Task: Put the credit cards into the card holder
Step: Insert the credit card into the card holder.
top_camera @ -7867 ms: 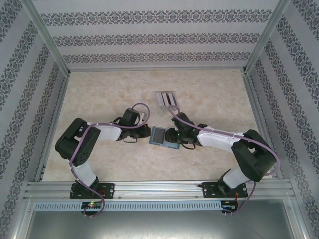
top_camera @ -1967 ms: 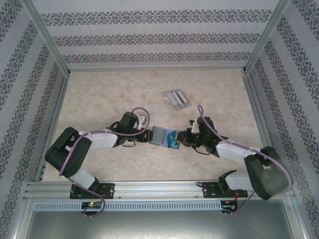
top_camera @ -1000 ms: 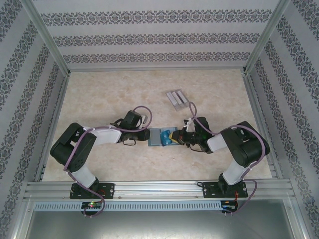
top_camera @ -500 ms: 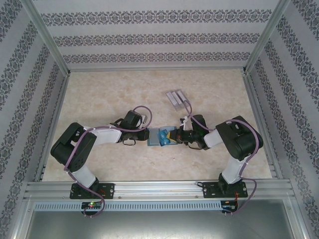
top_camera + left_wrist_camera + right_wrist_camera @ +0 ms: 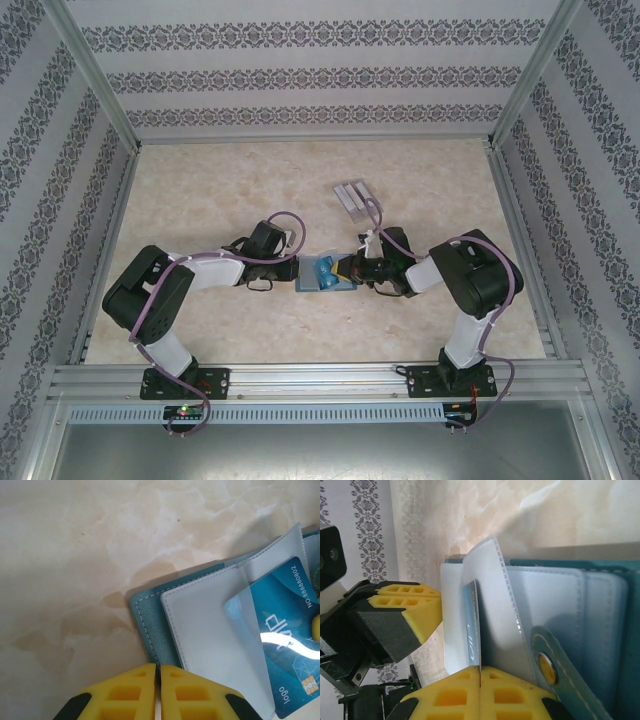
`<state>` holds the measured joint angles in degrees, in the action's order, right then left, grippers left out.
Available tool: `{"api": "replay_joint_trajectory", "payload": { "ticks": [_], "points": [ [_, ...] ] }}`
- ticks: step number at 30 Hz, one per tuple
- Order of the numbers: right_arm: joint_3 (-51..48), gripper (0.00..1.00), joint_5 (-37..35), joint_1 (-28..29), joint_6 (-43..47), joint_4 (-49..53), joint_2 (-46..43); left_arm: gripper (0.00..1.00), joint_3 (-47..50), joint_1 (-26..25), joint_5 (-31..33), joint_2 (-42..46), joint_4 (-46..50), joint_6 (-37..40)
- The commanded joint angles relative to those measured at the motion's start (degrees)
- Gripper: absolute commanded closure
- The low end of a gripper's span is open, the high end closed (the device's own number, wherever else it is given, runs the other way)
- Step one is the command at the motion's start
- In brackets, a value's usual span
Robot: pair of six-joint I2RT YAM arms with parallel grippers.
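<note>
**One card partly in, not yet seated**

The card holder (image 5: 146,625) lies open on the surface (image 5: 75,555) between the two arms. A blue credit card (image 5: 287,645) sits partly under its clear sleeve (image 5: 210,630), pinched by the right hand (image 5: 479,670). The left hand (image 5: 158,667) is pressed together at the holder's edge; whether it grips the edge I cannot tell. I judge that pushing the card fully in is left. The slotted rack (image 5: 357,197) behind is too small to read.

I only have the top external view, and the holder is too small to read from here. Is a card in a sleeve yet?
Observer: The left wrist view shows the blue card partly under a clear sleeve of the card holder, most of it outside.
Operator: What's holding the card?
Observer: The right fingers are shut on its edge.
Operator: And the left?
Observer: The left fingers are shut, tips at the holder's corner.
</note>
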<state>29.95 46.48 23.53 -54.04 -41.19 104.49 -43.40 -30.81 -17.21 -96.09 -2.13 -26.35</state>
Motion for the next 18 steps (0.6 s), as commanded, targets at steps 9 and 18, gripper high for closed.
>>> {"api": "replay_joint_trajectory", "payload": {
  "ticks": [9,18],
  "points": [
    [-0.55,0.98,-10.4,4.93,-2.88,-2.81,-0.42,0.93,0.73,-0.48,6.66,-1.66,2.17,-2.48],
    [-2.75,0.97,-17.59,5.45,-1.63,2.95,-6.34,0.95,0.94,-0.37,7.13,-1.66,2.45,-3.01]
  ]
}}
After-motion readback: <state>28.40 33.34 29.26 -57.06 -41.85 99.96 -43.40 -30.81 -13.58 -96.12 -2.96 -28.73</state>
